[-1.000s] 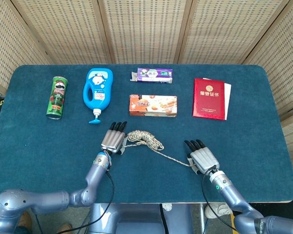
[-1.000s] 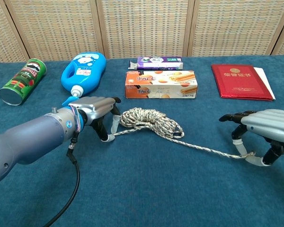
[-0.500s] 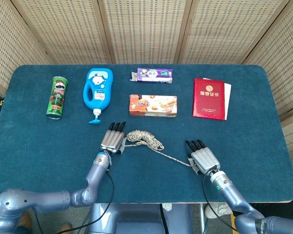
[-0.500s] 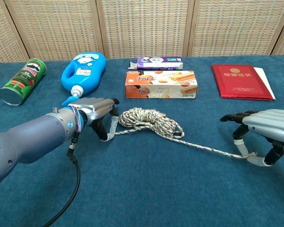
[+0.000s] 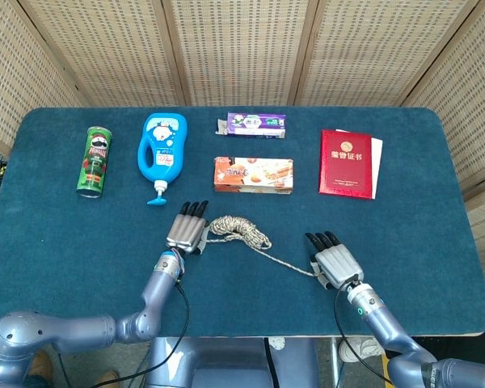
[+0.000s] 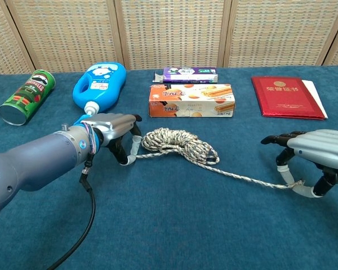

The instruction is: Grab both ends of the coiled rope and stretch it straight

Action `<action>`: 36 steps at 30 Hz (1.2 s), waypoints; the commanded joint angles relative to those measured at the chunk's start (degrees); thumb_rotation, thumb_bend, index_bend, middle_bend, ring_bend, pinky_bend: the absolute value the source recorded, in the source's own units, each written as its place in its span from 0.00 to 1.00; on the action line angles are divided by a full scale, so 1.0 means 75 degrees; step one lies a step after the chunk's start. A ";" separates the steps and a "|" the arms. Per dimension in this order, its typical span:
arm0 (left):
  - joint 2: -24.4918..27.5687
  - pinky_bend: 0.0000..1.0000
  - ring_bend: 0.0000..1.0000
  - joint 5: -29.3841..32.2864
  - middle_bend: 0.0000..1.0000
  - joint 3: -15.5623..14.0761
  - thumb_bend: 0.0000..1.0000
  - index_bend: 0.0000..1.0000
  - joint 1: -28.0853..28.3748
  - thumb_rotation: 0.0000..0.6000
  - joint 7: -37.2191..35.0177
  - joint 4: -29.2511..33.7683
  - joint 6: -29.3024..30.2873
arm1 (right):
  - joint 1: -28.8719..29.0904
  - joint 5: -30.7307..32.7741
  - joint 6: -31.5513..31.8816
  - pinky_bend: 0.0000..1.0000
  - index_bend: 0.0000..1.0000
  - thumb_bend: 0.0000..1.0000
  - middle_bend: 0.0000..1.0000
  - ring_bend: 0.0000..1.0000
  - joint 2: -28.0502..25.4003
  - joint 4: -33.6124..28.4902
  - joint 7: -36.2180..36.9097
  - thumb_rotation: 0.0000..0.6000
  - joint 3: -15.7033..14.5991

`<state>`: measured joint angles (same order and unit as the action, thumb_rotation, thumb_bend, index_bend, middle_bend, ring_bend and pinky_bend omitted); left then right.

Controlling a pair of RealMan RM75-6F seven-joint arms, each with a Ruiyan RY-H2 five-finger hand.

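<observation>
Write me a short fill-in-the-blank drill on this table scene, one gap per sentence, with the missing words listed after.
1. The right hand pinches one end of the ____, which runs back to a coil near the left hand.
2. The green can lies on its ____.
3. The blue bottle lies between the green can and the orange ____.
4. The red booklet lies on the ____ side of the table in the head view.

Missing words: rope; side; box; right
</observation>
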<state>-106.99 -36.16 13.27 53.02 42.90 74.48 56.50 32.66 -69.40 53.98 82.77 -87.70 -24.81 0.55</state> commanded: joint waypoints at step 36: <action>0.3099 0.00 0.00 -0.1424 0.00 -0.0784 0.46 0.69 -0.1347 1.00 -0.1197 0.1688 0.0587 | -0.0189 0.0520 0.0657 0.00 0.62 0.39 0.00 0.00 -0.0992 0.0403 0.0184 1.00 0.0687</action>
<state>-84.05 -46.57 7.56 43.25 34.35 87.14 60.98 31.31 -65.67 58.87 75.40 -84.84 -23.40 5.61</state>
